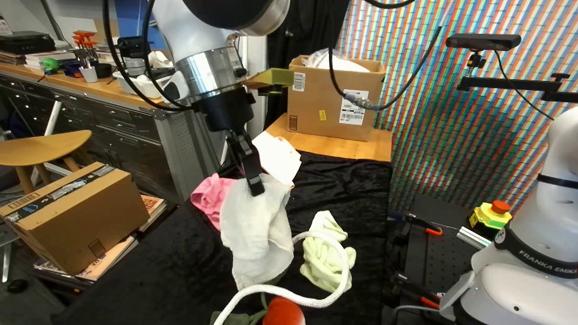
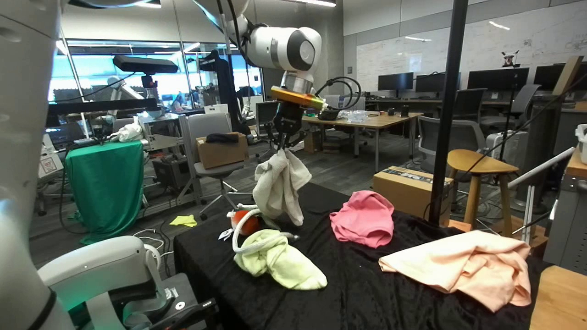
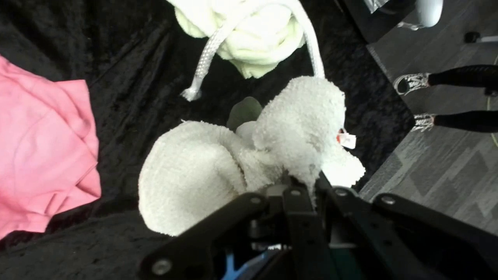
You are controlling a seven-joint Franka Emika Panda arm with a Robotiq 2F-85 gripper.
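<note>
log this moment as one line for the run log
gripper shut on white towel | towel hangs over black cloth | lower-edge contact: unclear | nearby: white rope, pale green cloth, pink cloth, peach cloth

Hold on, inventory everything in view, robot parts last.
Towel: 1, white, hanging from the hand
Green cloth: 1, pale green, on the black cover
Pink cloth: 1, pink, on the black cover
Peach cloth: 1, peach, on the black cover
Rope: 1, white, over the green cloth
Red object: 1, red, beside the rope
Black cover: 1, black, over the table
Cardboard boxes: 3+, brown, around the room
Stool: 1, tan, background
Button: 1, red on yellow, near the robot base
Monitors: several, black, background
Green drape: 1, green, background
Yellow cloth: 1, yellow, floor
Legs: 2, dark, floor
Bench clutter: many, mixed, background
Robot arm: 1, white, over the table
Hand: 1, black, closed on the towel
</note>
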